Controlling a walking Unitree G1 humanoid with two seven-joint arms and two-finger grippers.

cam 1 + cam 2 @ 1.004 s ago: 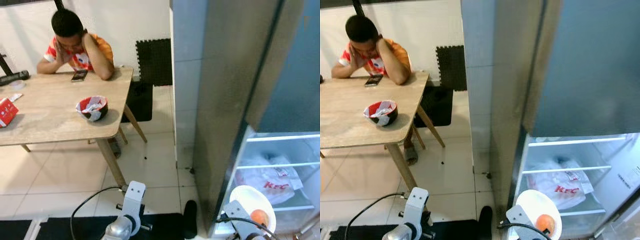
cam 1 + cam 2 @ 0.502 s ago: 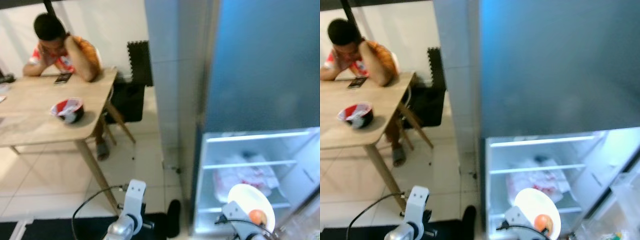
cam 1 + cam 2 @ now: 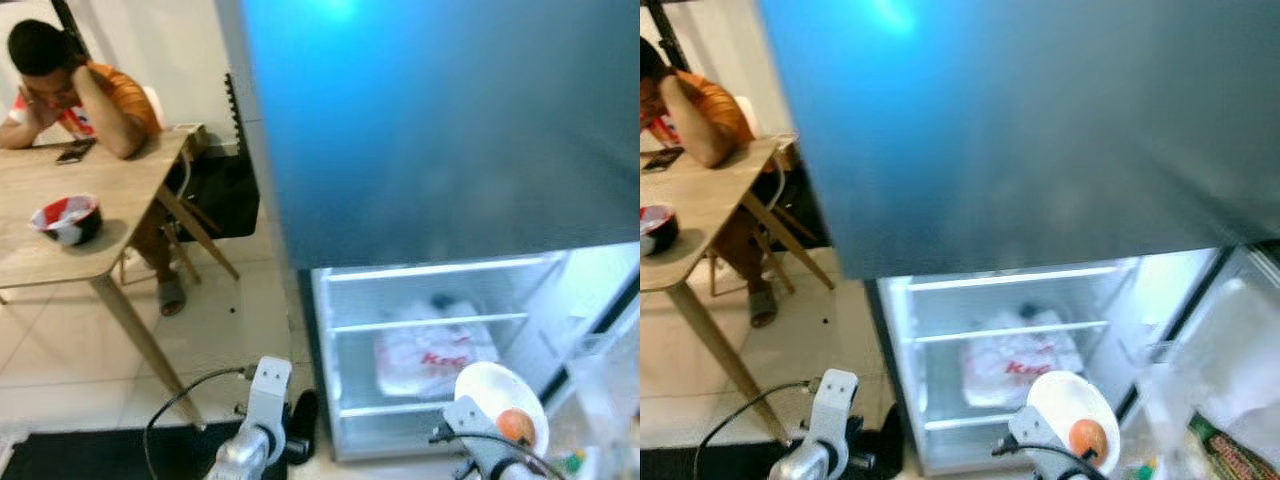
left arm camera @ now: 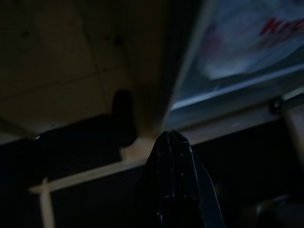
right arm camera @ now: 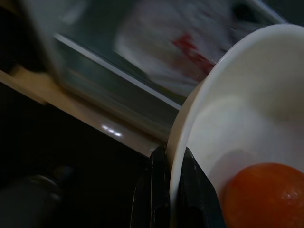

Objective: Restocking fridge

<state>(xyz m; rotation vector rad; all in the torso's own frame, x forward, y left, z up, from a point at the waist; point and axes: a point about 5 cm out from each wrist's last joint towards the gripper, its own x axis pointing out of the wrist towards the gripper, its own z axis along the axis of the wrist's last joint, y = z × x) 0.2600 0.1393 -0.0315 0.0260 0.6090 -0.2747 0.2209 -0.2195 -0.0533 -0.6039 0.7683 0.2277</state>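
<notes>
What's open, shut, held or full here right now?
Fridge: lower compartment open, lit.
Bag: lying on a fridge shelf.
Bowl: held by its rim, an orange inside.
Right tool: shut on the bowl.
Left tool: shut, holding nothing.
Red bowl: on the table, crumpled paper inside.

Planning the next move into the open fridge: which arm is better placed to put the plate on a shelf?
The right. Its pincer already grips the rim of the plate with the orange fruit, directly before the open fridge shelves. The left pincer is shut, holding nothing, off to the side.
</notes>
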